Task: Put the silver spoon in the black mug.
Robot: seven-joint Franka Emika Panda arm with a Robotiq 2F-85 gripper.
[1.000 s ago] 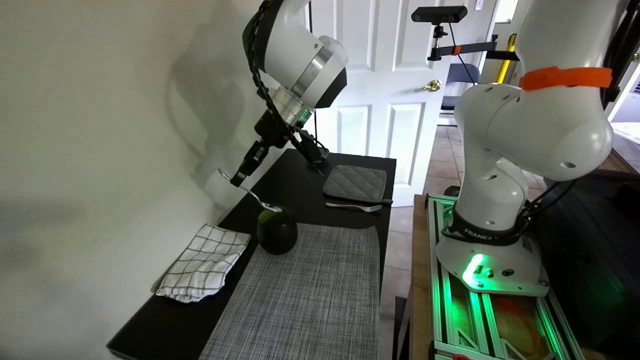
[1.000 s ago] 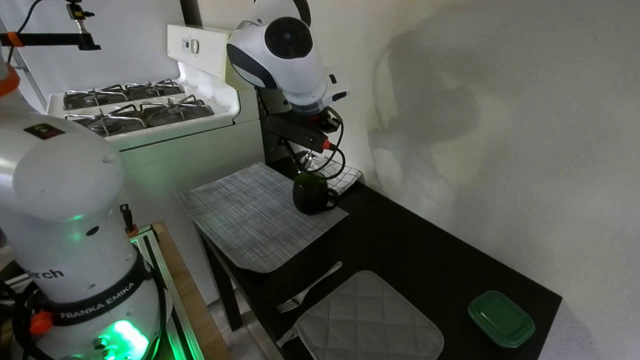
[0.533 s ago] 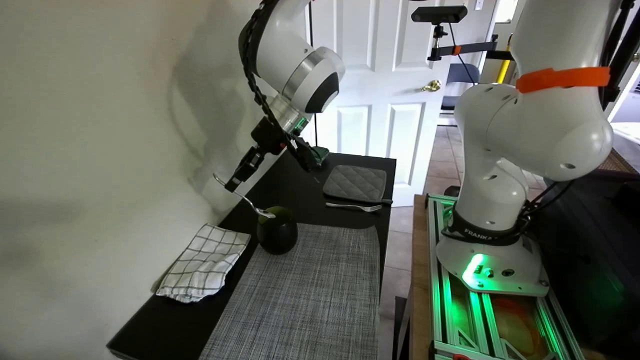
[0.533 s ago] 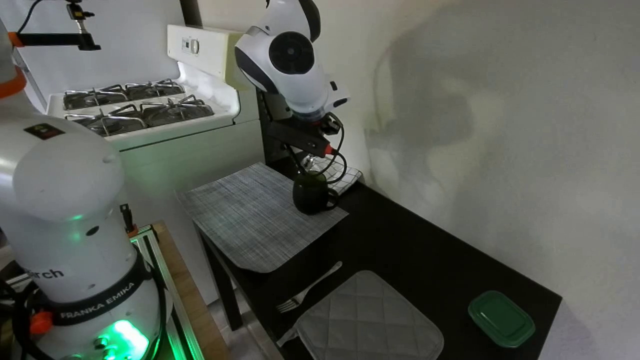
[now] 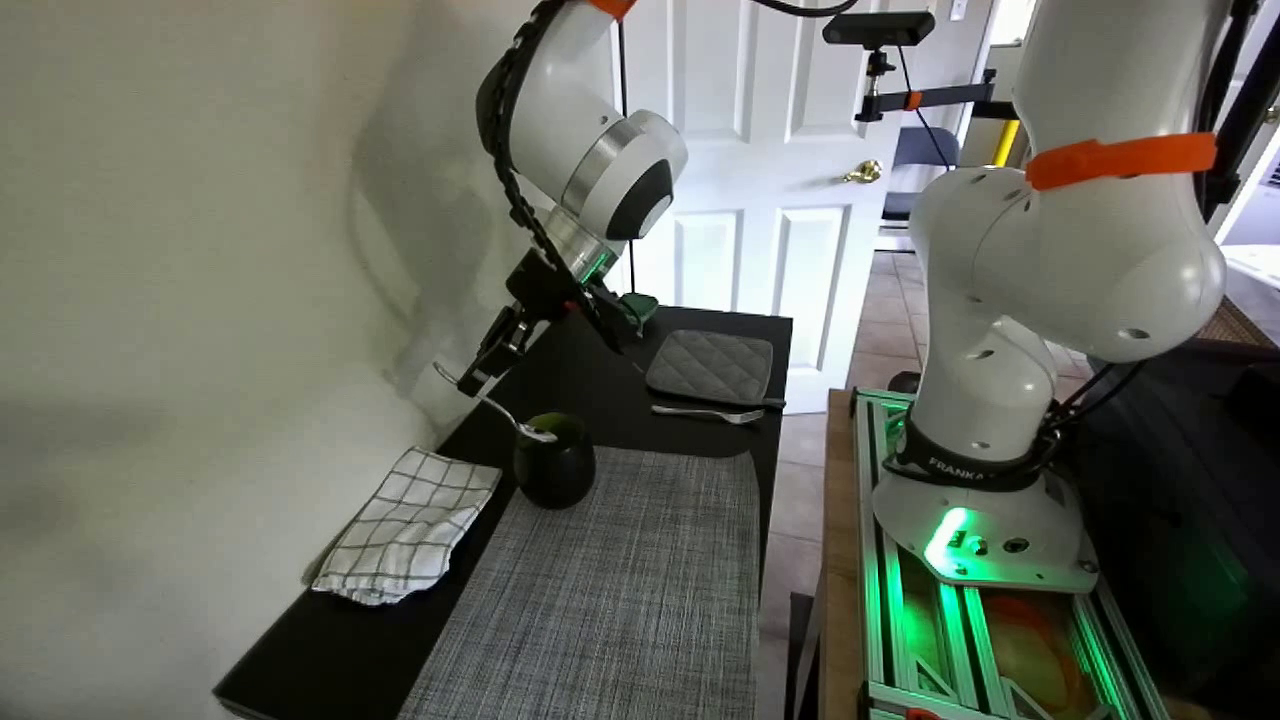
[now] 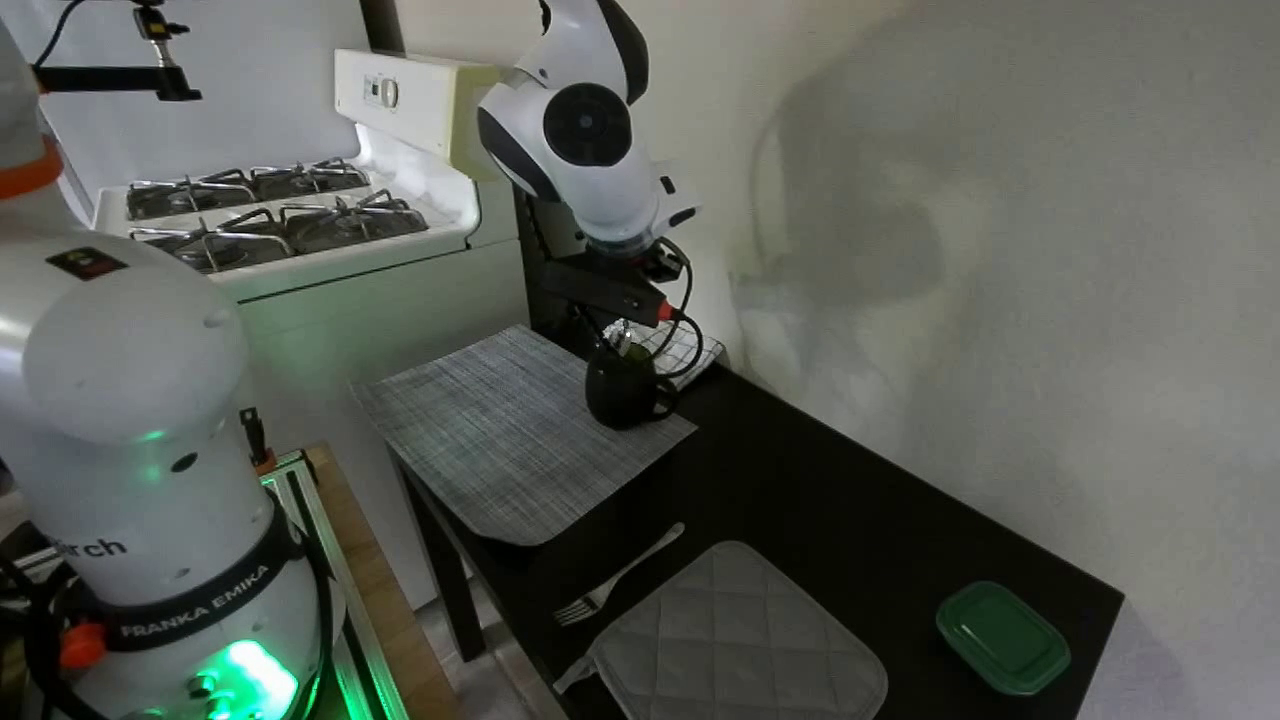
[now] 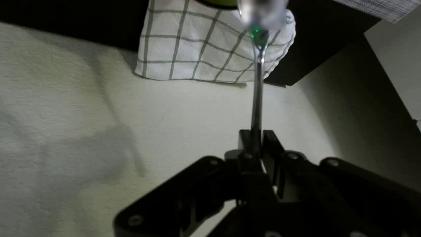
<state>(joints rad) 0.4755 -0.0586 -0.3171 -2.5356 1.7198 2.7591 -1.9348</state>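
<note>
Claw (image 7: 257, 134) with spoon (image 7: 258, 82), at mug (image 5: 556, 477).
In an exterior view, left to right: cloth (image 5: 410, 530), checked, below and left of the claw; claw, pinching the spoon by its handle; spoon, tilted, handle end left of the claw, bowl lower right at the mug's mouth, whether below the rim cannot be told; mug, upright, below and right of the claw; mat (image 5: 620, 590), grey, lower; box (image 5: 641, 309), green, right and higher; pad (image 5: 712, 366) and fork (image 5: 740, 417), right, on the desk (image 5: 620, 412).

Spoon (image 7: 258, 85) glossy metal; mug (image 5: 555, 475) smooth; towel (image 5: 410, 525) soft cloth.
</note>
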